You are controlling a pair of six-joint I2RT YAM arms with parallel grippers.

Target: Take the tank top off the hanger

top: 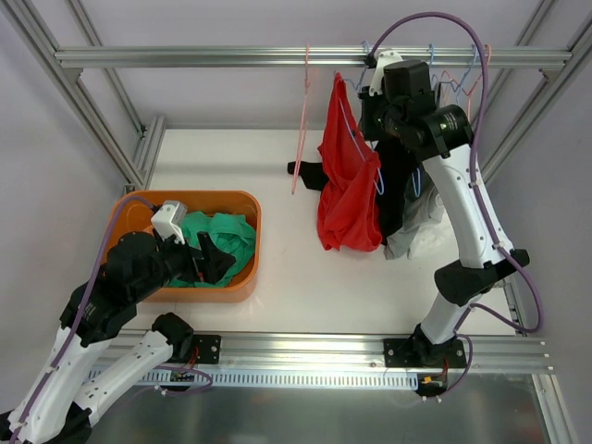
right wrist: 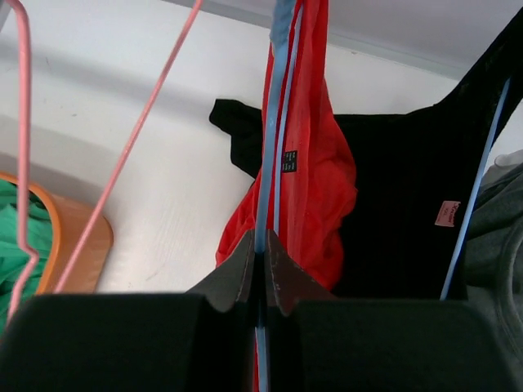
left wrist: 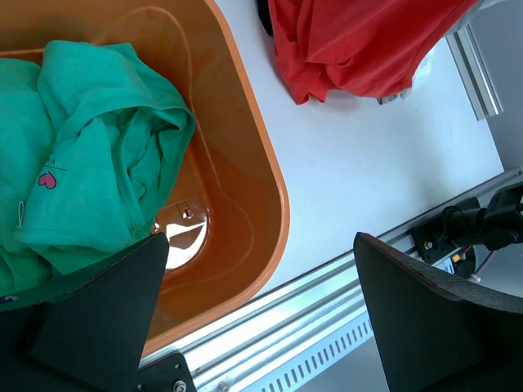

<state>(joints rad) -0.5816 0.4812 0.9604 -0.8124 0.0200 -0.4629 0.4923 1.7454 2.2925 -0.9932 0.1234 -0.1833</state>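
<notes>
Now right gripper (right wrist: pixel 261 255) pinches the blue hanger (right wrist: pixel 272 139) inside the red tank top (right wrist: pixel 327 188); left gripper (left wrist: pixel 261 318) gapes wide — hold steady, slide straps off gently.

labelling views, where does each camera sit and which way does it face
Top external: above and behind the bases, looking down on the table and rail; both arms show.
Left wrist: over the orange bin, looking down at the green garment; the open left hand frames it.
Right wrist: by the rail, looking down the blue hanger; the right hand is shut on it.
Shared: the red tank top shows in all three.
</notes>
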